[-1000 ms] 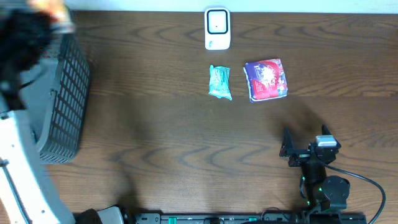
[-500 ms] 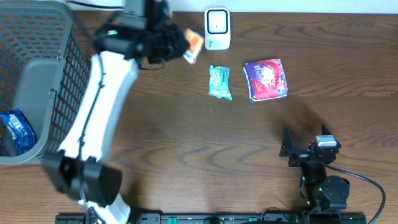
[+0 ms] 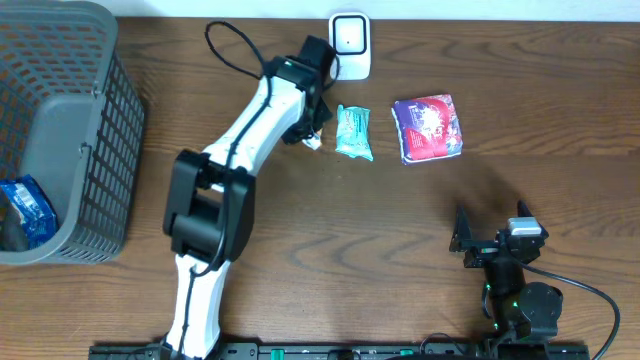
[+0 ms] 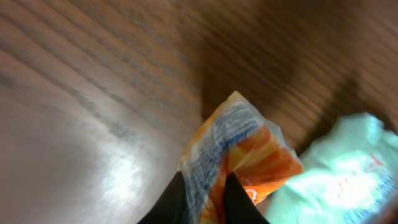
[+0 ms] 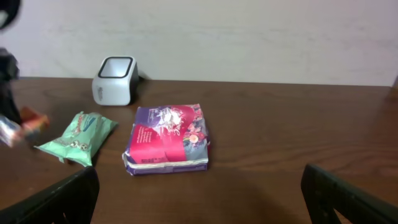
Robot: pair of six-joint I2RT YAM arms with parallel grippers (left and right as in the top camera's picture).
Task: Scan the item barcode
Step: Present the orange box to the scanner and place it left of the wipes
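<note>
My left gripper (image 4: 205,200) is shut on an orange and white snack packet (image 4: 239,146), pinched by its lower edge just above the wooden table. In the overhead view that gripper (image 3: 312,134) hangs just left of a green packet (image 3: 353,132) and below the white barcode scanner (image 3: 349,45). The green packet (image 4: 348,168) lies close on the right in the left wrist view. A purple and red packet (image 3: 428,127) lies right of the green one. My right gripper (image 3: 488,240) rests open near the front right, nothing between its fingers (image 5: 68,199).
A grey mesh basket (image 3: 100,110) stands at the far left with a blue packet (image 3: 28,205) inside. From the right wrist view the scanner (image 5: 115,79), green packet (image 5: 78,138) and purple packet (image 5: 168,138) lie ahead before a pale wall.
My left arm has swung from the basket across to the scanner and down beside the green packet, carrying the orange packet. The right arm has not moved.
</note>
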